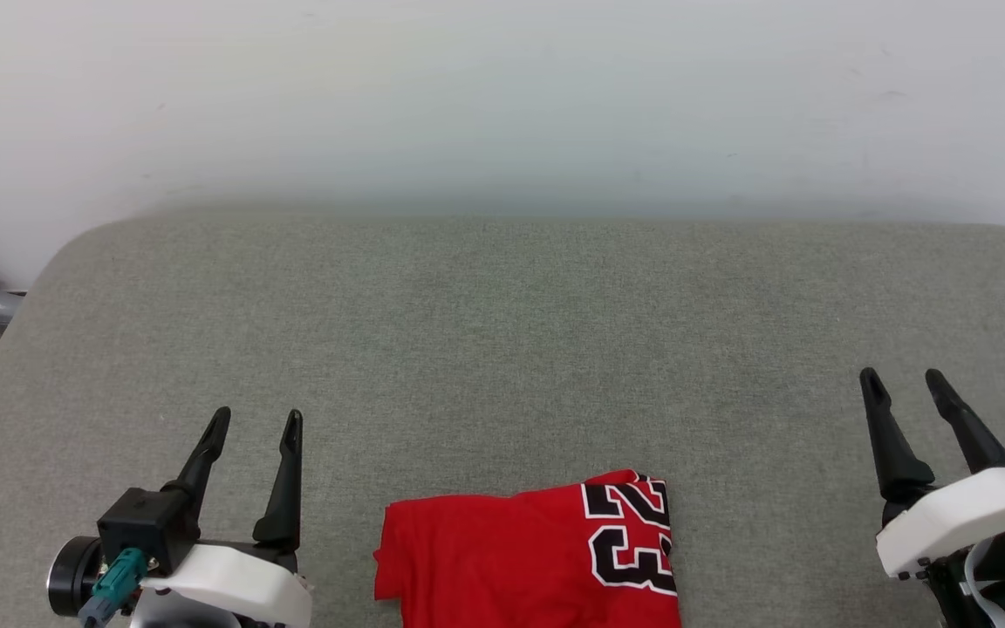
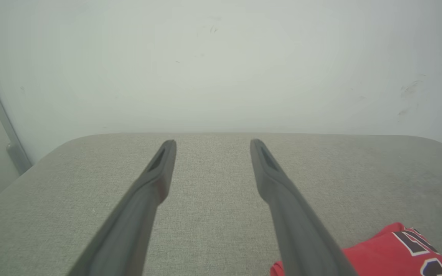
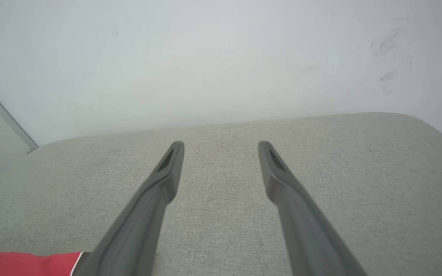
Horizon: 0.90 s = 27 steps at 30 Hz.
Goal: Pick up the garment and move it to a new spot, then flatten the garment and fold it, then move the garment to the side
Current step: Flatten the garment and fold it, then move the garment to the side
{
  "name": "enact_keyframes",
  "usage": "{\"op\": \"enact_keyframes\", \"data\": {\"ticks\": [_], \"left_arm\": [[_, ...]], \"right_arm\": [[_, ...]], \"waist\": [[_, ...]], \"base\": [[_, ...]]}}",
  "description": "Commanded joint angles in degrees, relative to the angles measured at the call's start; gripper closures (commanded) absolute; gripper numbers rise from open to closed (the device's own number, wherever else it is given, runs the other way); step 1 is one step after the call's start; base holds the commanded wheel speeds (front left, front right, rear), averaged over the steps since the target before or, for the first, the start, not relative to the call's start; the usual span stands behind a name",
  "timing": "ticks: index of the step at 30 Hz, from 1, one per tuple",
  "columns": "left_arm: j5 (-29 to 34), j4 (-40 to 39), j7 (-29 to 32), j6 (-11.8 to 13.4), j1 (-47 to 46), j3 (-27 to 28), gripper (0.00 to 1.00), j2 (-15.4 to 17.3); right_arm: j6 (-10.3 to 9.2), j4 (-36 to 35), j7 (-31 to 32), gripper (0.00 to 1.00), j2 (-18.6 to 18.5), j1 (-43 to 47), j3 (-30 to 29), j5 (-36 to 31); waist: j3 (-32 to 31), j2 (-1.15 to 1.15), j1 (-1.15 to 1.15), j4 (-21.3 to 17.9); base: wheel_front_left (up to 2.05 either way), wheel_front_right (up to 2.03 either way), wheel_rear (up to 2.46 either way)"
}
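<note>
While the garment (image 1: 529, 558) lies folded into a compact red block on the grey table (image 1: 502, 331), both grippers hang empty on either side of it. Black numerals with white outlines cover the garment's right end, and its near part runs off the bottom of the head view. The left gripper (image 1: 257, 417) sits left of the garment, apart from it, with its two dark fingers spread and nothing between them. The right gripper (image 1: 902, 378) stands farther off to the garment's right, also spread wide and touching no cloth. In the left wrist view a red corner with part of a numeral shows at the lower right, just past the right-hand finger (image 2: 282, 199). In the right wrist view a strip of red with a thin white edge lies at the lower left, beside the left-hand finger (image 3: 144, 214). Beyond the garment the table runs bare to a pale wall (image 1: 502, 105).
</note>
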Motion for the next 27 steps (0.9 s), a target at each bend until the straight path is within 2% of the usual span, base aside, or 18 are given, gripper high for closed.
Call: {"op": "enact_keyframes", "data": {"ticks": [1, 7, 13, 18, 27], "left_arm": [[0.5, 0.2, -0.2, 0.3, 0.6, 0.1, 0.0, 0.0], [1.0, 0.6, -0.3, 0.6, 0.7, -0.2, 0.0, -0.5], [1.6, 1.5, -0.5, 0.6, 1.4, -0.1, 0.0, -1.2], [2.0, 2.0, -0.6, 0.9, 2.6, 1.1, 0.0, -1.8], [3.1, 2.1, -0.7, -0.5, 2.2, 2.5, 0.0, -2.7]], "right_arm": [[-0.01, -2.0, -1.3, 0.0, 0.9, 1.5, -0.7, -1.9], [-0.02, -6.9, -6.4, 0.0, 2.3, 5.8, -0.9, -7.6], [-0.02, -9.0, -7.6, 0.0, 3.0, 10.3, 0.4, -10.6], [-0.02, -10.6, -7.4, 0.0, 3.6, 12.4, 1.7, -10.8], [-0.02, -10.8, -5.9, 0.0, 3.8, 12.8, 1.2, -10.0]], "waist": [[-0.2, 0.0, 0.0, 0.0], [-0.8, 0.0, 0.0, -0.3], [-1.2, 0.0, 0.0, -0.9], [-1.1, 0.0, 0.0, -1.9], [-0.5, 0.0, 0.0, -1.7]], "base": [[0.0, 0.0, 0.0], [0.0, 0.0, 0.0], [0.0, 0.0, 0.0], [0.0, 0.0, 0.0], [0.0, 0.0, 0.0]]}}
